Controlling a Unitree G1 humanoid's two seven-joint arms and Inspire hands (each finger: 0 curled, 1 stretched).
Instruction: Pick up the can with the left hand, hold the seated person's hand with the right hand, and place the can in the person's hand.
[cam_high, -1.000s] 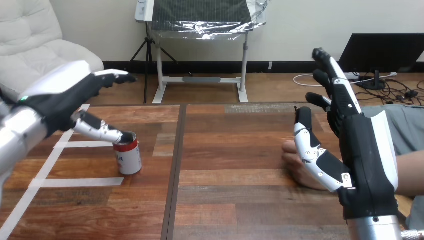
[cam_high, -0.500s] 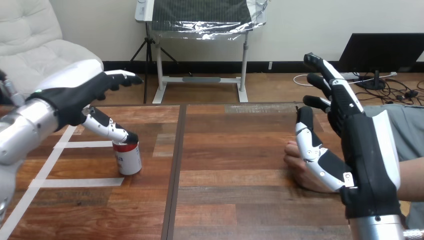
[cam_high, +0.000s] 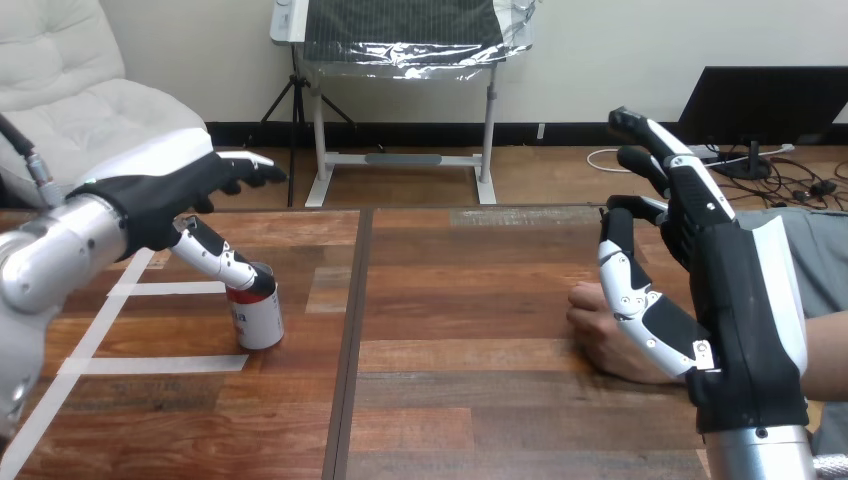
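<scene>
Head view: one red-and-white can (cam_high: 256, 318) stands on the bench (cam_high: 450, 400), under the thumb of the left hand (cam_high: 165, 195), whose fingers (cam_high: 250, 165) are straight above it. The right hand (cam_high: 740, 300), fingers straight too, stands beside the person's hand (cam_high: 600, 335).

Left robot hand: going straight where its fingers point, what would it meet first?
Probably nothing: the left robot hand points above the can, across the table; only its thumb is at the can's rim.

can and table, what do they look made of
Can: probably thin metal, going by the greyish rim at its top; its red-and-white side looks like a smooth printed label. Table: reddish-brown wood planks with visible grain and a slight sheen, though it could be laminate.
</scene>
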